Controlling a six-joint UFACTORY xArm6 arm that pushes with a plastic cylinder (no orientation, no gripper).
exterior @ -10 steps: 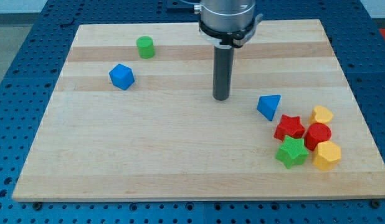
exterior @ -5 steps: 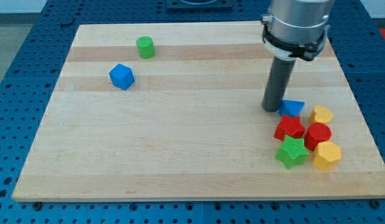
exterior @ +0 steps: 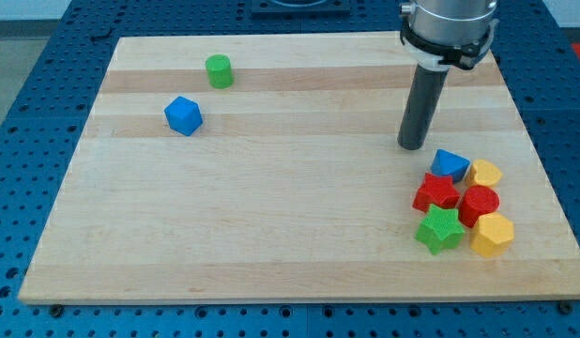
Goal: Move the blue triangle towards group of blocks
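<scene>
The blue triangle (exterior: 449,163) lies at the view's right, touching the top of a cluster: a red star (exterior: 436,192), a red cylinder (exterior: 479,204), a green star (exterior: 439,229) and two yellow blocks (exterior: 484,173) (exterior: 494,234). My tip (exterior: 412,146) stands just up and to the left of the blue triangle, a small gap apart from it.
A blue cube-like block (exterior: 183,115) and a green cylinder (exterior: 218,70) sit at the view's upper left on the wooden board (exterior: 271,235). The cluster lies close to the board's right edge.
My tip swept from the board's middle to the right and pushed the blue triangle rightward against the cluster, then drew back slightly upward off it.
</scene>
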